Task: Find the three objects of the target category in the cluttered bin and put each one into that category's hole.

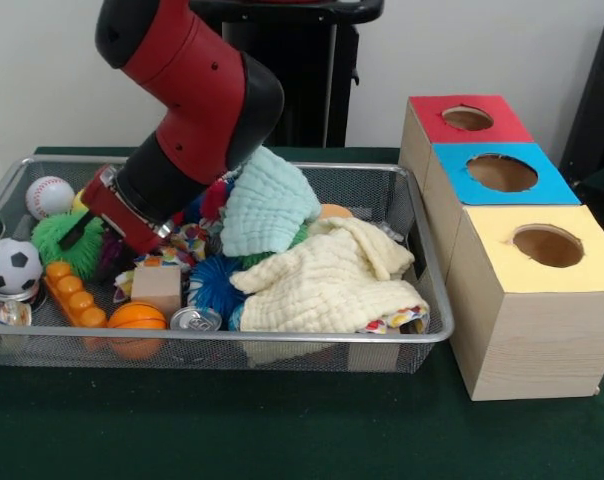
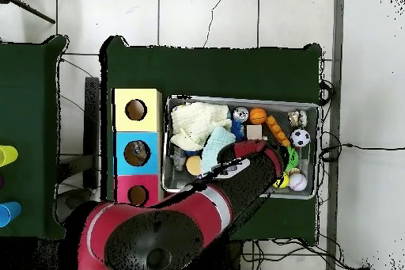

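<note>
Arm reaching into wire basket (image 1: 422,335), end effector (image 1: 110,238) buried among toys, grip impossible to tell, green spiky ball (image 1: 60,240) just beside it, cream cloth (image 1: 327,285) off to one side

Sawyer arm (image 1: 197,95): glossy red shell w/ black joint bands, rounded cylindrical segs, small dark screw holes

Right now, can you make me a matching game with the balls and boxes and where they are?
Things:
1. soccer ball
2. baseball
3. yellow box
4. red box

Places, front view:
A. nearest box in the row
B. bin's far left corner
C. farthest box in the row
D. bin's left side, nearer the camera

Pairs: 1-D, 2-B, 3-A, 4-C
</note>
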You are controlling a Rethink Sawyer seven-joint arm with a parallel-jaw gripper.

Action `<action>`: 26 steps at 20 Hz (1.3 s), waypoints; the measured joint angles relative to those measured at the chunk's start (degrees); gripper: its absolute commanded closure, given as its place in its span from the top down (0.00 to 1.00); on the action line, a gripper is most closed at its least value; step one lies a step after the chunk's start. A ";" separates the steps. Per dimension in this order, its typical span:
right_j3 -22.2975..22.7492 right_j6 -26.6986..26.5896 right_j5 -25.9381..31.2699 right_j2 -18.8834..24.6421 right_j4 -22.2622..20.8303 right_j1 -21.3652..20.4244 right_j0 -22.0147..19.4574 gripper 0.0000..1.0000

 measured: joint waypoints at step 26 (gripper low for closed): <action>3.72 -0.02 6.13 16.28 -5.12 -13.95 -17.59 1.00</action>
